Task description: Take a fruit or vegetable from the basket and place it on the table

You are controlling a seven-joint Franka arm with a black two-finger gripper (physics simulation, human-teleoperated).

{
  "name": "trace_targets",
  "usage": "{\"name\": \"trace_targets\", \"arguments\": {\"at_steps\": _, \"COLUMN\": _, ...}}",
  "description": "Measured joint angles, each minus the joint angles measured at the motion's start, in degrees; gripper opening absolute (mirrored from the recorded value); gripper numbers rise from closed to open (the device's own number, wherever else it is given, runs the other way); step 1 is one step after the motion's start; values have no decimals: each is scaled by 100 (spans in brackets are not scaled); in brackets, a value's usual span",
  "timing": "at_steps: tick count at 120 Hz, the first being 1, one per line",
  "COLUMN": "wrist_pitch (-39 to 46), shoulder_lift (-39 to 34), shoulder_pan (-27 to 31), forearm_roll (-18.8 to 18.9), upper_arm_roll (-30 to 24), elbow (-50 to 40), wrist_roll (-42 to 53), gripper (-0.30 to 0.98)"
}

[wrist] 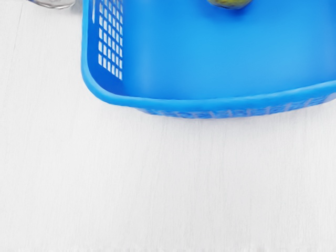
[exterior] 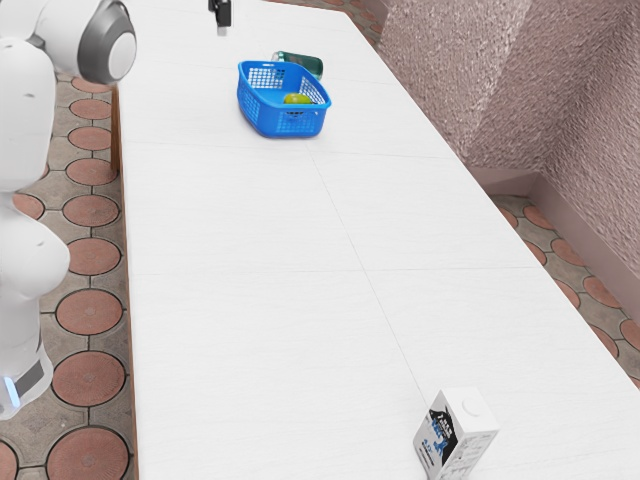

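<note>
Down in the blue basket [exterior: 286, 124] there's a roundish yellow-green fruit [exterior: 297, 99], kinda darker in patches. Pincer's [exterior: 222, 18] off away from it, honestly can't tell how open or whether it's gripping anything.

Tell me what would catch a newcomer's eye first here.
The bright blue basket stands out most, near the top of the exterior view on the white table, with a yellow-green fruit inside and a dark green cylinder lying just behind it. Next comes the white carton with blue and black print, standing alone toward the exterior view's lower right.
</note>
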Motion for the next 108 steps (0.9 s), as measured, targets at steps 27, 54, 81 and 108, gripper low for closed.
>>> {"name": "trace_targets", "arguments": {"at_steps": 27, "wrist_pitch": 776, "shoulder_lift": 462, "shoulder_pan": 164, "forearm_roll": -54, "upper_arm_roll": -280, "elbow": 476, "wrist_roll": 694, "gripper": 68}}
{"name": "trace_targets", "arguments": {"at_steps": 54, "wrist_pitch": 1279, "shoulder_lift": 701, "shoulder_pan": 154, "forearm_roll": -361, "upper_arm_roll": -419, "elbow": 464, "wrist_roll": 1126, "gripper": 68}}
{"name": "trace_targets", "arguments": {"at_steps": 81, "wrist_pitch": 1466, "shoulder_lift": 790, "shoulder_pan": 43, "forearm_roll": -457, "upper_arm_roll": -435, "elbow": 388, "wrist_roll": 1345, "gripper": 68}}
{"name": "trace_targets", "arguments": {"at_steps": 108, "wrist_pitch": 1750, "shoulder_lift": 957, "shoulder_pan": 97, "forearm_roll": -640, "upper_arm_roll": -548, "elbow": 349, "wrist_roll": 1292, "gripper": 68}}
